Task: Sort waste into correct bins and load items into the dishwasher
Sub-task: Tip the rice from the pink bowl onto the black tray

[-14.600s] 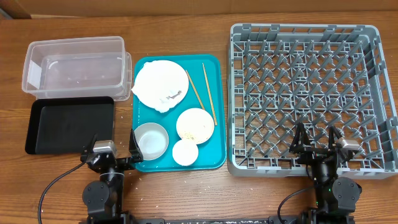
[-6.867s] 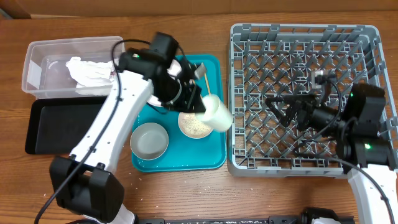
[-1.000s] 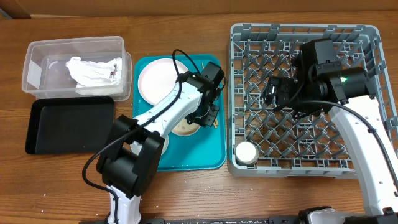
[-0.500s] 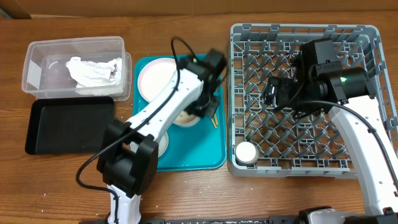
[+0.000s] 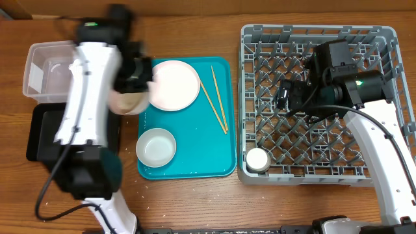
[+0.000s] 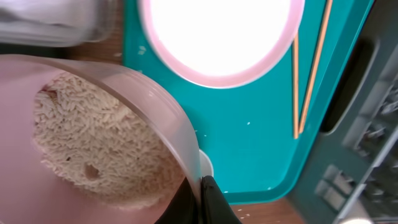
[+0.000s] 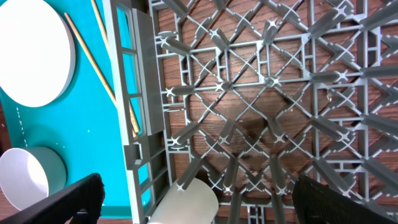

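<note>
Left pincer (image 6: pixel 200 198) clamped on rim of pink bowl (image 6: pixel 155 106) holding rice (image 6: pixel 87 143), bowl aloft at nine o'clock of pink plate (image 5: pixel 173 84), right pincer (image 7: pixel 196 183) spread wide above grey rack (image 5: pixel 318 30), white cup (image 5: pixel 257 158) in rack's seven o'clock corner

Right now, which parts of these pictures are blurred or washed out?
Overhead: the left arm and its pink bowl are motion-smeared; left wrist: the pink plate is blown out white by glare; right wrist: the dish rack looks sharp.
</note>
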### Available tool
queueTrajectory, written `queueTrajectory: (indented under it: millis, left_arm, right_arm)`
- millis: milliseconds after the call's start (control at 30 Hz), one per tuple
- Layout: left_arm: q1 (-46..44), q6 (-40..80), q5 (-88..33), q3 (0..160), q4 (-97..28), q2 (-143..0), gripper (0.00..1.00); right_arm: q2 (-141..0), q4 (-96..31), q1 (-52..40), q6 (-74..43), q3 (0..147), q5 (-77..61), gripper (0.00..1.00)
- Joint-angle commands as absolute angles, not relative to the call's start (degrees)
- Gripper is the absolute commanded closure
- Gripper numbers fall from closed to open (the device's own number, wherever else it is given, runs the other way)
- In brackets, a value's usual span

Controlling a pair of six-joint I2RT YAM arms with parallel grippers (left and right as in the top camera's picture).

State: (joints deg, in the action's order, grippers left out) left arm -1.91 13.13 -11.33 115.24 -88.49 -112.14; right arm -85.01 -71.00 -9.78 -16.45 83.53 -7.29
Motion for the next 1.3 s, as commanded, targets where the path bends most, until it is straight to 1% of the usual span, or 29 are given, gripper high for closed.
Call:
queueTrajectory:
  millis: [0,233,333,533,700,800,833,900,933,1067,1267]
  left_arm:
    - [7.3,7.5,-24.0,113.9,-88.8,-108.4,0.96]
    - [20.6,-3.4,-42.1,106.3,-87.6,-108.2,0.96]
    - [26.2,-6.7,-49.1,99.9,-85.4,-108.2,0.96]
    - [38.2,-12.1,-62.8,86.6,-78.6,-108.2,0.96]
    - [46.4,-12.5,-75.0,79.2,-69.6,-108.2,0.96]
    - [49.1,-12.5,-82.5,76.2,-63.8,-108.3,0.96]
    - [50.0,-12.4,-86.7,75.0,-60.4,-108.3,0.96]
    - [50.3,-11.9,-90.7,74.3,-58.3,-108.3,0.96]
    - [50.3,-8.4,-90.6,74.4,-57.7,-108.3,0.96]
    - [50.2,-3.6,-90.7,74.4,-59.0,-108.3,0.96]
    - [50.2,-2.2,-90.6,74.4,-59.0,-108.3,0.96]
  right_arm:
    - [-84.1,-70.7,-9.7,-16.3,84.8,-7.6,0.02]
    - [-84.1,-70.7,-9.7,-16.2,84.8,-7.6,0.02]
    - [-84.1,-70.8,-9.7,-16.2,84.8,-7.6,0.02]
    - [-84.1,-70.6,-9.7,-16.0,84.8,-7.6,0.02]
    - [-84.1,-70.1,-9.7,-15.2,84.8,-7.6,0.02]
    - [-84.1,-70.2,-9.7,-14.7,84.8,-7.6,0.02]
    - [-84.1,-70.1,-9.7,-14.7,84.8,-7.6,0.02]
    - [-84.1,-70.1,-9.7,-14.7,84.8,-7.6,0.02]
    - [-84.1,-70.1,-9.7,-14.7,84.8,-7.6,0.02]
    - [-84.1,-70.2,-9.7,-14.7,84.8,-7.6,0.02]
    - [-84.1,-70.3,-9.7,-14.7,84.8,-7.6,0.02]
